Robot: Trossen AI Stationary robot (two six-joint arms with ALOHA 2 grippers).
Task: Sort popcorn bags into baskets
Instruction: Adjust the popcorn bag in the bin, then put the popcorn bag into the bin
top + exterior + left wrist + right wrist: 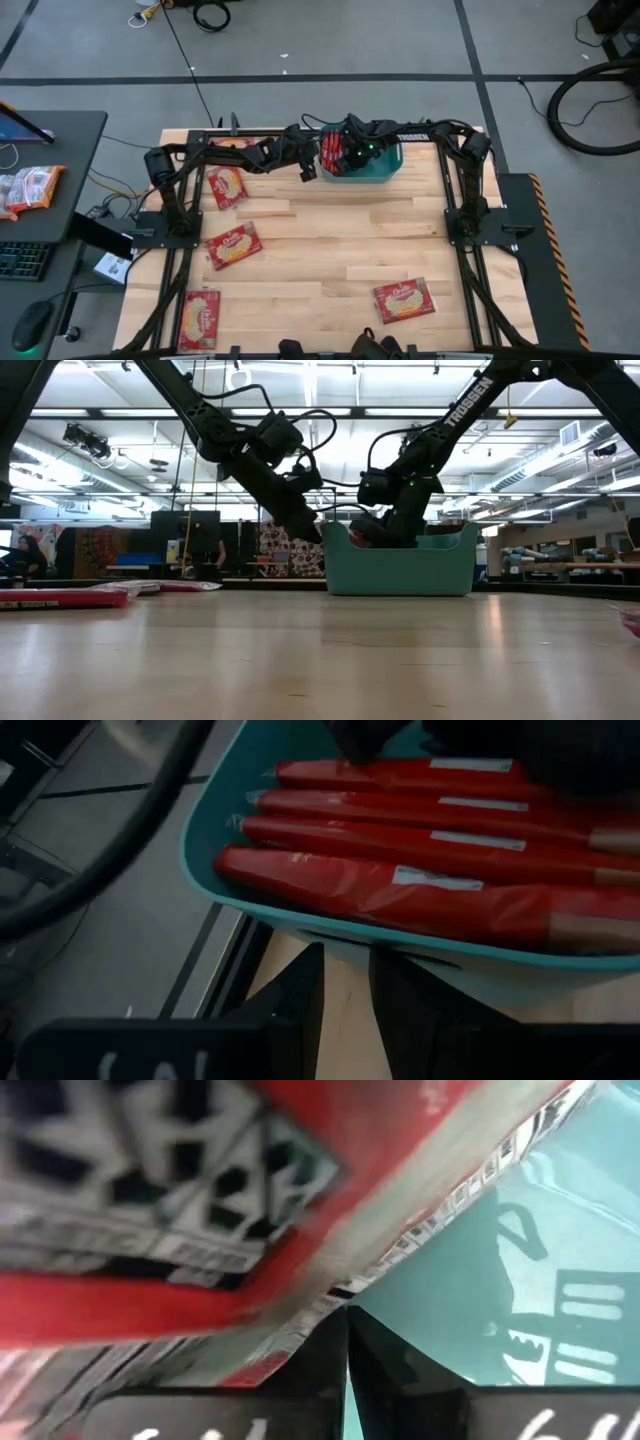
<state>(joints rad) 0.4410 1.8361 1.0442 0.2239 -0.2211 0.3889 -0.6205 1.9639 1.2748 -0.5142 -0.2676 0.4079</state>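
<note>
Reaching into the teal basket at the upper centre of the high view, your right gripper is sitting down among the packets already stowed there. Its fingers are pinched together, with a red popcorn bag pressed right up against the wrist camera; whether the bag is actually between them, you cannot tell from these views.

Stowed bags are standing on edge in a row, at least four, packed side by side. Judgement: filing them upright is leaving room for more, since flat stacking would fill the tub sooner.

Your left gripper is hovering just outside the basket's left wall, fingers parted only narrowly, nothing between them. Judgement: it is probably waiting there, or steadying the tub, while the right arm is working inside; contact with the wall cannot be confirmed.

Loose bags remaining on the table:
- one left of the basket, near the left arm
- one at centre left
- one at lower left
- one at lower right

Another red edge is peeking out under the left arm at the table's upper edge; too hidden to call.

Judgement: you are roughly midway. The lower-right bag suits the right arm, the three on the left suit the left.
</note>
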